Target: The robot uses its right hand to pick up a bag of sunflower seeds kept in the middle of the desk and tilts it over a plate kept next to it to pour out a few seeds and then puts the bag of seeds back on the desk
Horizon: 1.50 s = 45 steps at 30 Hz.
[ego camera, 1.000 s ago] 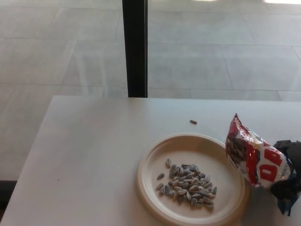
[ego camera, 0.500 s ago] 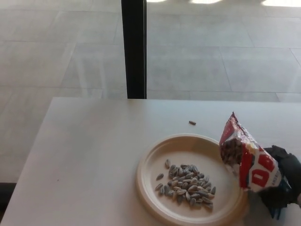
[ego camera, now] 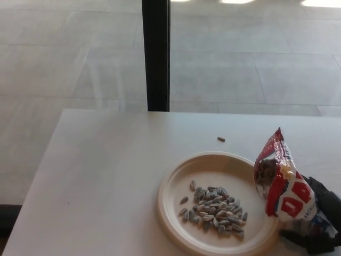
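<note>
Clearly the bag of sunflower seeds [ego camera: 283, 189] is a light, crinkly foil pouch: soft-walled, glossy and likely slippery, with loose contents that shift as it tips. It should give under pressure, so the sensible hold is low on the body, around the filled part, leaving the torn mouth free; a squeeze near the top would pinch the opening or push seeds out. At present the bag is held tilted over the plate's right side, its open mouth turned left toward the plate [ego camera: 176, 184], its lower part just beside or touching the plate's right rim. A pile of seeds [ego camera: 214, 209] already lies on the plate, and one stray seed [ego camera: 220, 139] sits apart toward the far edge. The right robot hand [ego camera: 318, 218] is wrapped around the bag's lower right side, fingers closed against the foil, grasping it. No left robot hand shows.
</note>
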Available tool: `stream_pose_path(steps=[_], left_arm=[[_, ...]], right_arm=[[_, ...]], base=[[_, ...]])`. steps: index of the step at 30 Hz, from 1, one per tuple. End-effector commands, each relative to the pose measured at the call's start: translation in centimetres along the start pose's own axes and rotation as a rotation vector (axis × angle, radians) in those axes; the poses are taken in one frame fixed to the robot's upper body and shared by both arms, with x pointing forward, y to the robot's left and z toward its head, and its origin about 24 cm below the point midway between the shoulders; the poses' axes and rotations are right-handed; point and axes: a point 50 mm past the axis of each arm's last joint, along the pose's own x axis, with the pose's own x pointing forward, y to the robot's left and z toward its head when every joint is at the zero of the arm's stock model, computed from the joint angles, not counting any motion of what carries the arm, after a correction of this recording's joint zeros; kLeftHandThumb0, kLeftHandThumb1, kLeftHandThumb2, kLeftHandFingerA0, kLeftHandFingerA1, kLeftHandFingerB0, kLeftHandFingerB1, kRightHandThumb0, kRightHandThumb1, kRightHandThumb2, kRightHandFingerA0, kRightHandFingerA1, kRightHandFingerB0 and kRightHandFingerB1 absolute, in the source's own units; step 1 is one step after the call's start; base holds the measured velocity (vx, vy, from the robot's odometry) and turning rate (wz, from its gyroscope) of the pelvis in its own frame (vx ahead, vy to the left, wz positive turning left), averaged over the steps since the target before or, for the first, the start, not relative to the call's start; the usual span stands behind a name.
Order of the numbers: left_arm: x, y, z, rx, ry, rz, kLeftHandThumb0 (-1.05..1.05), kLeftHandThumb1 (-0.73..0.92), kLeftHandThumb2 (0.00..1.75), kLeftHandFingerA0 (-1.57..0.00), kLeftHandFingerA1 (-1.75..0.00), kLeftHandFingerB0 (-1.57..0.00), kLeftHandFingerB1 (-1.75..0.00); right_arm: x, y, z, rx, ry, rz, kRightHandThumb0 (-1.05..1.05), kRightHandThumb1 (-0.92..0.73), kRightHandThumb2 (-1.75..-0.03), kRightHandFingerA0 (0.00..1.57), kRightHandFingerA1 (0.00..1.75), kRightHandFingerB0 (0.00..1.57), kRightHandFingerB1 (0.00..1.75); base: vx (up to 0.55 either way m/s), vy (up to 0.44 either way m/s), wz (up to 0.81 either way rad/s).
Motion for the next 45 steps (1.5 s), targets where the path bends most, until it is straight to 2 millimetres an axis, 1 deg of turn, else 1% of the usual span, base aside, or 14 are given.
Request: stream_pose_path(steps=[1,3,4,10,12,16,25,37,38,41,42,43,44,45], left_arm=[[-0.2,0.5,-0.2,-0.013,-0.015,0.027,-0.67,0.69,0.62,-0.46,-0.57,-0.5,-0.41],[-0.3,0.5,-0.3,-0.023,-0.016,0.02,-0.68,0.71,0.62,-0.44,-0.57,-0.49,-0.42],[-0.3,0.5,-0.3,-0.02,-0.015,0.018,-0.7,0.71,0.62,-0.44,-0.58,-0.48,-0.42],[-0.4,0.6,-0.3,0.023,-0.014,0.006,-0.71,0.74,0.63,-0.41,-0.53,-0.45,-0.39],[-0.3,0.5,-0.3,-0.004,-0.01,0.022,-0.69,0.72,0.62,-0.43,-0.55,-0.48,-0.4],[-0.4,0.6,-0.4,0.019,-0.005,0.021,-0.7,0.74,0.63,-0.43,-0.52,-0.46,-0.38],[-0.3,0.4,-0.4,-0.022,-0.015,0.015,-0.67,0.73,0.62,-0.44,-0.57,-0.48,-0.41],[-0.1,0.4,0.3,-0.004,-0.025,0.026,-0.68,0.72,0.62,-0.44,-0.56,-0.49,-0.4],[-0.1,0.4,0.3,0.003,-0.023,0.03,-0.69,0.71,0.62,-0.45,-0.55,-0.49,-0.39],[-0.1,0.5,0.2,0.012,-0.013,0.039,-0.69,0.7,0.62,-0.46,-0.54,-0.49,-0.39],[-0.1,0.5,0.2,0.006,-0.014,0.038,-0.69,0.69,0.62,-0.46,-0.56,-0.5,-0.4],[-0.1,0.5,0.1,0.0,-0.013,0.035,-0.68,0.7,0.62,-0.46,-0.57,-0.49,-0.41],[-0.1,0.5,0.1,-0.005,-0.013,0.034,-0.66,0.71,0.62,-0.46,-0.59,-0.5,-0.42],[-0.1,0.5,0.2,-0.008,-0.014,0.036,-0.67,0.72,0.62,-0.47,-0.6,-0.51,-0.42]], right_arm=[[-0.8,-0.4,-1.7,0.022,0.066,0.005,-0.91,-0.56,-0.87,0.0,0.23,0.0,0.0],[-1.0,-0.7,-1.8,0.011,0.061,-0.013,-0.93,-0.57,-0.88,0.0,0.22,0.0,0.0],[-1.1,-1.0,-1.8,0.002,0.055,-0.026,-0.91,-0.44,-0.71,0.0,0.0,0.0,0.0],[-1.5,-2.5,-1.3,-0.018,0.032,-0.125,-0.91,-0.49,-0.71,0.0,0.0,0.0,0.0],[-1.7,-3.2,-1.0,-0.018,0.024,-0.161,-0.92,-0.54,-0.58,0.0,0.0,0.0,0.0],[-1.9,-4.8,-0.3,-0.015,0.01,-0.198,-0.98,-0.6,-0.59,0.0,0.0,0.0,0.0],[-3.8,-7.8,0.5,-0.103,-0.021,-0.141,-0.98,-0.56,-0.58,0.0,0.0,0.0,0.0],[-9.7,-12.7,-2.7,-0.2,0.087,0.047,-0.87,-0.48,-0.56,0.0,0.0,0.0,0.0],[-10.5,-13.5,-3.2,-0.179,0.096,0.055,-0.83,-0.53,-0.86,0.0,0.17,0.0,0.0],[-12.1,-15.2,-4.3,-0.102,0.119,0.04,-0.8,-0.51,-0.85,0.0,0.2,0.0,0.03],[-12.7,-15.8,-4.6,-0.079,0.126,0.007,-0.76,-0.48,-0.83,0.0,0.26,0.0,0.12],[-13.6,-16.4,-5.0,-0.02,0.103,-0.024,-0.79,-0.5,-0.79,0.0,0.24,0.0,0.06],[-14.4,-17.0,-5.5,0.026,0.084,-0.049,-0.83,-0.49,-0.78,0.0,0.29,0.0,0.1],[-16.0,-18.4,-6.8,0.09,0.08,-0.149,-0.85,-0.5,-0.84,0.0,0.4,0.0,0.27]], base=[[0.0,0.0,0.0],[0.0,0.0,0.0],[0.0,0.0,0.0],[0.0,0.0,0.0],[0.0,0.0,0.0],[0.0,0.0,0.0],[0.0,0.0,0.0],[0.0,0.0,0.0],[0.0,0.0,0.0],[0.0,0.0,0.0],[0.0,0.0,0.0],[0.0,0.0,0.0],[0.0,0.0,0.0],[0.0,0.0,0.0]])
